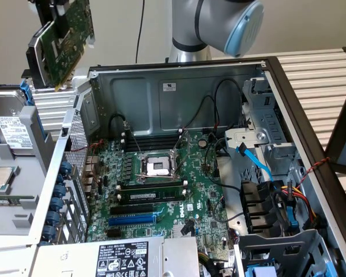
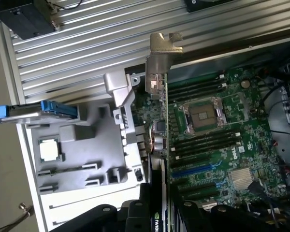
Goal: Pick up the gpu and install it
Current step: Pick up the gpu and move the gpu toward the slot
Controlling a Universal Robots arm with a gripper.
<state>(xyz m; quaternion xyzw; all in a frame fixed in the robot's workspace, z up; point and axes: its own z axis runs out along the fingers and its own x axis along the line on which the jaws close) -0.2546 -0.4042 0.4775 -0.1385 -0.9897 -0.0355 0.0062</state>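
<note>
Gripped in the gripper's (image 2: 160,207) closed jaws, the gpu (image 1: 62,40) hangs tilted above the open computer case's (image 1: 179,64) corner at the exterior view's left, near the hard drive (image 1: 11,130), with the motherboard's (image 1: 207,202) blue slot (image 1: 132,219) lying unobstructed below.

Open air separates gpu (image 1: 65,36) and blue slot (image 1: 132,220); cables (image 1: 288,199) crowd drive cage (image 1: 277,135).

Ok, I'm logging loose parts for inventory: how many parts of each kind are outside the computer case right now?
gpu: 1
hard drive: 1
processor chip: 1
memory stick: 1
cooler: 1
Total: 5
</note>
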